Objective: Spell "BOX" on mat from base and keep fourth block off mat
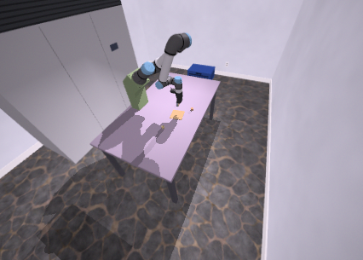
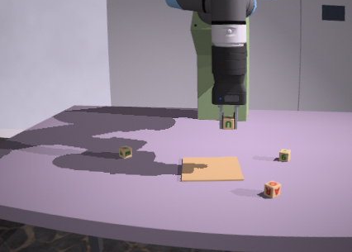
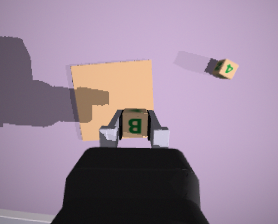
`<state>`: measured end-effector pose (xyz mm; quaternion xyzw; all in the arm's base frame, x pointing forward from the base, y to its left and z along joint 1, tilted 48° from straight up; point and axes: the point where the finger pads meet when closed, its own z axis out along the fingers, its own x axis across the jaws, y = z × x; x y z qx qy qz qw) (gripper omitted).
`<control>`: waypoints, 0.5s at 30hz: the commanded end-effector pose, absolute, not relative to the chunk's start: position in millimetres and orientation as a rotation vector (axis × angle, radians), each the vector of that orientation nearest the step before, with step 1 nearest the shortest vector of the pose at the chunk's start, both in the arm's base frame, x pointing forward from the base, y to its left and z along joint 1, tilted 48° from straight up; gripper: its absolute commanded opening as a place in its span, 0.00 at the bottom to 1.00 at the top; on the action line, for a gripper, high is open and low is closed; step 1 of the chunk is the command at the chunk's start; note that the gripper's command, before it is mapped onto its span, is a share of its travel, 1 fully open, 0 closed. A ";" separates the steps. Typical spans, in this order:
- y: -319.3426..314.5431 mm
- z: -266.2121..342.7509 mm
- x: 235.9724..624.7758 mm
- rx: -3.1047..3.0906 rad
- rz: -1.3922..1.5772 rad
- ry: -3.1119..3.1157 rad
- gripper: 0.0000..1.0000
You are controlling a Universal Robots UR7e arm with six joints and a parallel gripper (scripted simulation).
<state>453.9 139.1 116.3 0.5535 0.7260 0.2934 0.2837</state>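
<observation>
Looks like the carrying step for the first letter, with the row on the mat [image 1: 179,113] [image 2: 216,173] [image 3: 122,75] not yet begun. Gripper [image 1: 178,104] [image 2: 228,119] [image 3: 135,119] clamped on the B block [image 2: 228,123] [image 3: 134,125], in the air above the desk [image 1: 193,91] [image 2: 124,205] [image 3: 210,155], between the mat and the base-side long edge in the exterior view. Next, probably: bring B over the mat's end on the robot's left, square to the row, then lower flat before letting go, leaving room for O and X.

Off the mat, out towards the long edge opposite the base: the red-lettered block [image 1: 192,109] [image 2: 273,189], likely the O. Farther back from that edge, also on the robot's left: the green 6 block [image 2: 284,155] [image 3: 226,69]. Over towards the short edge on the robot's right: the shadowed block [image 1: 163,127] [image 2: 126,152]. Impossible to tell from here which of these last two bears the X.

Visible in the wrist view only: the B, apparently upright for a reader at the base. In the exterior view, just a U-like side mark instead, but also the gap below the block, hard to judge from above.
</observation>
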 end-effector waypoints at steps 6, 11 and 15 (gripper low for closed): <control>140.0 117.2 454.2 1.524 0.803 1.918 0.49; 140.0 117.2 454.2 1.525 0.804 1.918 0.49; 140.0 117.2 454.2 1.525 0.804 1.918 0.49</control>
